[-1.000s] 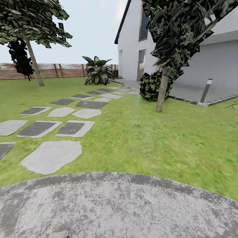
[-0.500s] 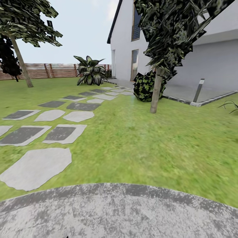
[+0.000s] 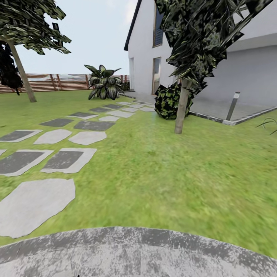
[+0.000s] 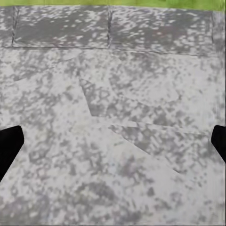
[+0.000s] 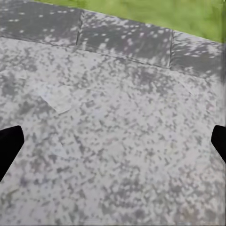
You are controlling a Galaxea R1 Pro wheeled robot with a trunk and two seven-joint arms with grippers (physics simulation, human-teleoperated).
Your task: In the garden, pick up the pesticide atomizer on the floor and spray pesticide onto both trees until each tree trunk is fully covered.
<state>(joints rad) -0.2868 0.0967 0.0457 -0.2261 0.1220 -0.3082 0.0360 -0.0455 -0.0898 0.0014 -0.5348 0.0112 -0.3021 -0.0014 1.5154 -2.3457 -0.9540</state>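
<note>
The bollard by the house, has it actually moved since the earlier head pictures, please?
No. The bollard keeps its place at the paving corner beside the house; the whole view shifted together, so the camera moved.

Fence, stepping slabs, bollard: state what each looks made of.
Fence: likely wood, matte; brown horizontal slats.
Stepping slabs: stone or concrete, rough matte; flat, irregular pale and dark grey shapes set in the grass.
Bollard: probably metal; thin, smooth grey post with a pale top.
</note>
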